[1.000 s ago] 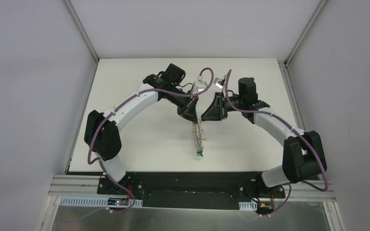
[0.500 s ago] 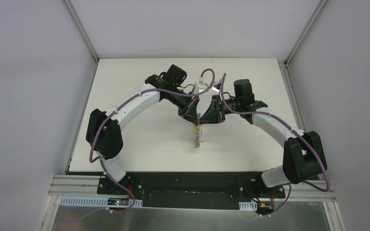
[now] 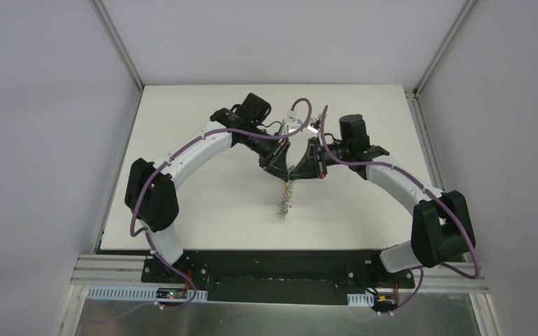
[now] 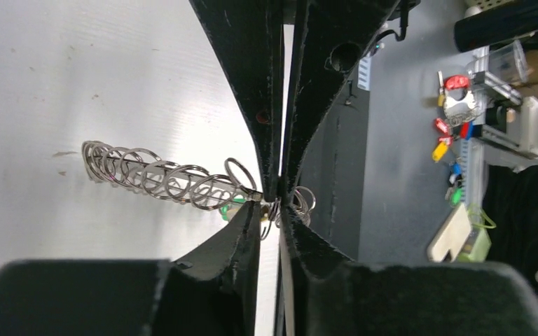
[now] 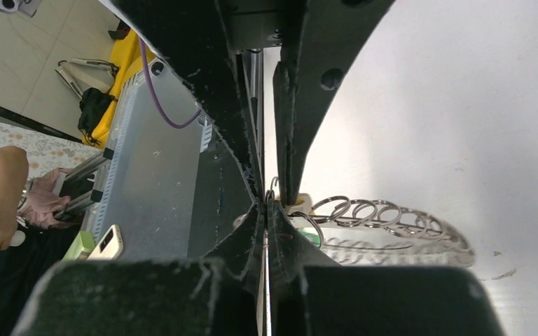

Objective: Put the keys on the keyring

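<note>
Two grippers are standing tip to tip over a matte white, faintly speckled table [image 4: 56,77]. Their fingers [image 4: 228,252] are tapering black wedges with a coarse, grainy surface. We are seeing one keyring [image 4: 161,178] edge-on: a thin dark band fringed with shiny silver wire loops that overlap like a coil and are too crowded to count. One end is sitting at the meeting fingertips, and the rest is trailing away toward the table. The right gripper [image 5: 265,212] is pinching its fingers together on a wire loop at that end. The left gripper [image 4: 270,218] is holding its fingers a narrow slit apart around some loops; whether it is gripping them we cannot tell. We are making out one green key head [image 4: 228,208] just beside the fingertips, and one pale yellow piece [image 5: 298,204], too hidden to identify.
</note>
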Available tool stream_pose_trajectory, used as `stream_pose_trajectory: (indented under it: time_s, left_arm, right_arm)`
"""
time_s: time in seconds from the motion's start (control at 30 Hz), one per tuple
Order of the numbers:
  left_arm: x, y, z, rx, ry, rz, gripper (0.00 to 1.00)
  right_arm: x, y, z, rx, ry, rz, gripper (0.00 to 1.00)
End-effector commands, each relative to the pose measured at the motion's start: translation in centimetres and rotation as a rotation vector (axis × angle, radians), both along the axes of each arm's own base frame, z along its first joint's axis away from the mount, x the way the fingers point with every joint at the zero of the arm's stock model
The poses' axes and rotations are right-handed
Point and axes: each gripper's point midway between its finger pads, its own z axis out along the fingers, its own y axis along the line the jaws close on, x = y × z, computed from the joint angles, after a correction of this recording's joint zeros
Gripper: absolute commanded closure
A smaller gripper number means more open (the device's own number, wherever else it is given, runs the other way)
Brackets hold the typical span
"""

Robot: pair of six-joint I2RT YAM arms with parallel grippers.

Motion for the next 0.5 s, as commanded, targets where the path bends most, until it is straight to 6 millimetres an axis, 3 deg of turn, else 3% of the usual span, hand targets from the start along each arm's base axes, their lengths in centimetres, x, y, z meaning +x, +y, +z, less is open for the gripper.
stream_pose_trajectory:
  time_s: [0.0, 0.17, 0.47]
  left_arm:
    - [0.5, -0.2, 3.2, -0.081, -0.137, -0.009, 0.79]
    - [0.7, 0.3, 3.4, -0.069, -0.202, -0.001, 0.70]
    - [0.7, 0.9, 3.0, -0.049, -0.248, -0.010, 0.73]
  right_arm:
    - [0.5, 0.3, 3.4, 0.075, -0.055, 0.029, 1.00]
    - [0.8, 0.0, 4.1, 0.099, -0.030, 0.013, 1.00]
    - [1.2, -0.4, 4.3, 0.105, 0.007, -0.010, 1.00]
